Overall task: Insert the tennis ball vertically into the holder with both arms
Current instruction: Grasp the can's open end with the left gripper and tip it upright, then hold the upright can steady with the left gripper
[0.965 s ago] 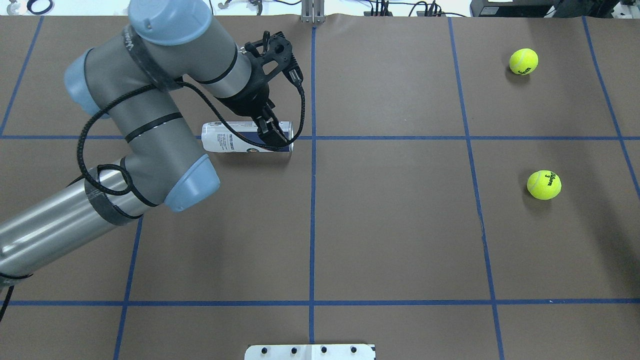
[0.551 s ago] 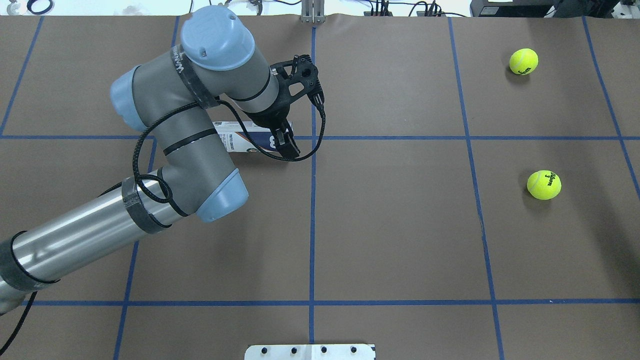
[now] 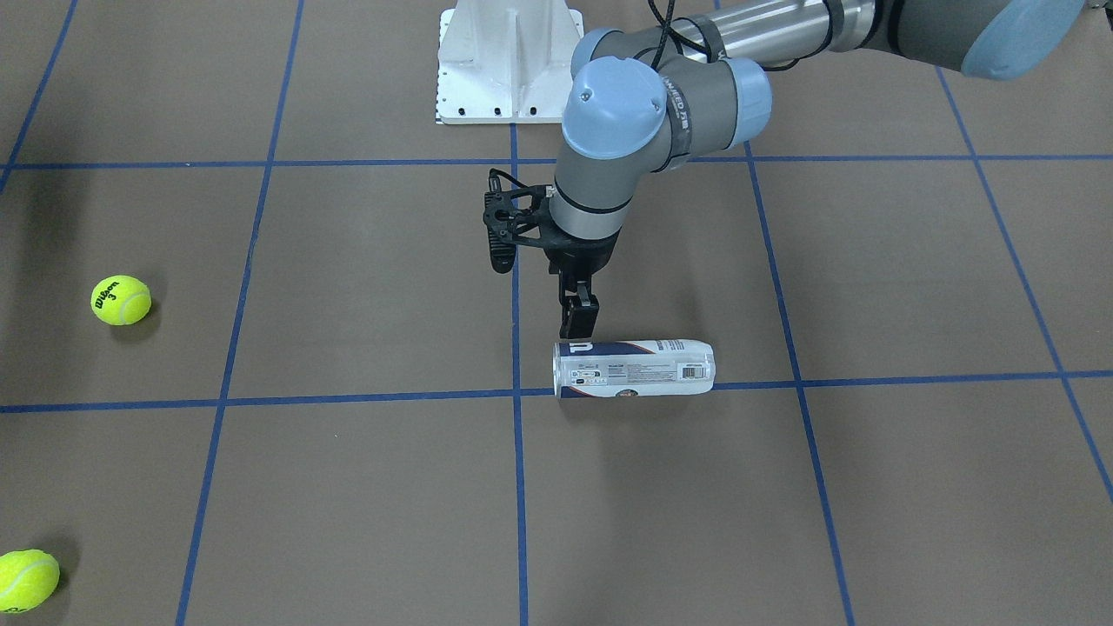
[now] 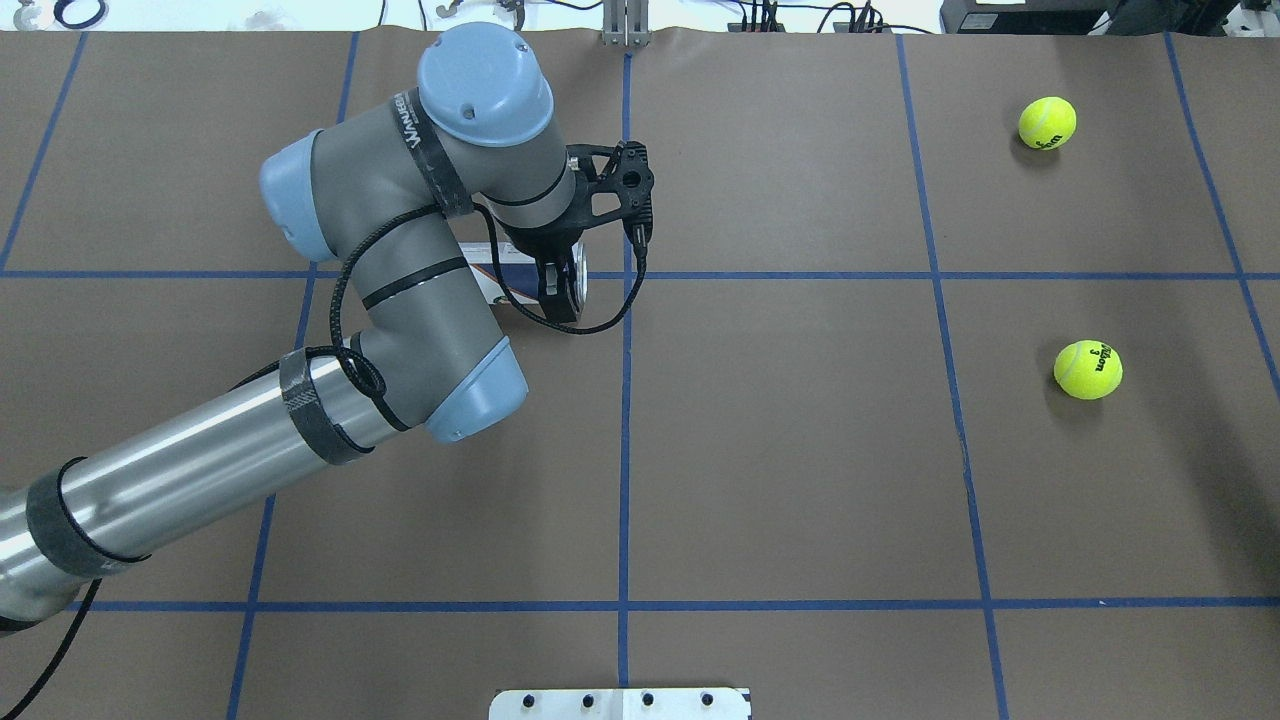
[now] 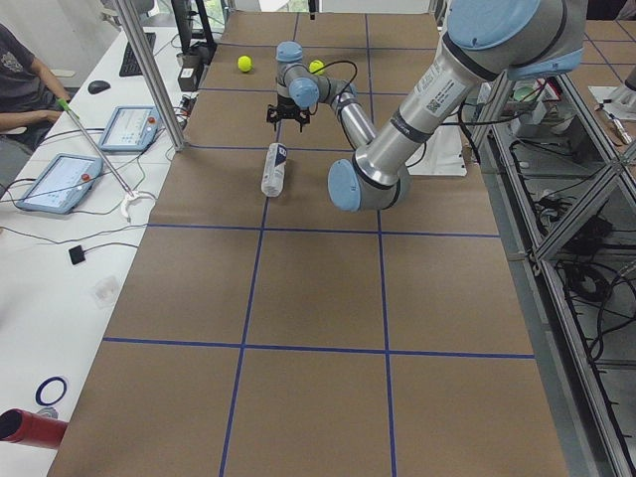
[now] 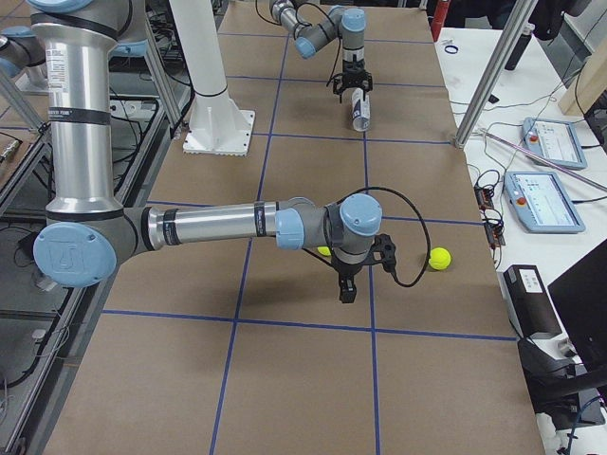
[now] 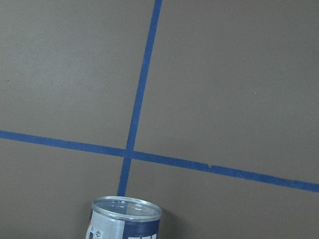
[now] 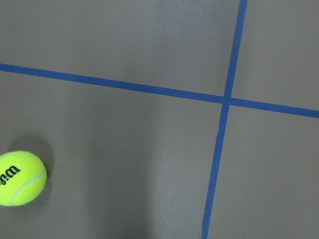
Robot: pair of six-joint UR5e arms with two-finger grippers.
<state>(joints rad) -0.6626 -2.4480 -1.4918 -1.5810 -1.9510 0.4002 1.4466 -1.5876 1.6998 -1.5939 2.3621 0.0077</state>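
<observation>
The holder (image 3: 635, 369) is a clear can with a navy-and-white label, lying on its side on a blue tape line. In the overhead view the holder (image 4: 520, 265) is mostly hidden by the left arm. Its open rim shows in the left wrist view (image 7: 126, 211). My left gripper (image 3: 578, 323) points down, fingers apart and empty, just beside the can's open end; it also shows in the overhead view (image 4: 558, 290). Two yellow tennis balls (image 4: 1047, 122) (image 4: 1088, 369) lie on the right. My right gripper (image 6: 346, 289) hovers near one ball (image 8: 20, 178); I cannot tell whether it is open or shut.
The table is brown paper with a blue tape grid. The white base stand (image 3: 509, 65) sits at the robot's edge. Tablets and cables lie on a side bench (image 6: 550, 180) beyond the far edge. An operator (image 5: 25, 84) sits there.
The left arm has swung to the right and its wrist has turned; the gripper slid from over the can's label to its open end. The can and balls have not moved.
</observation>
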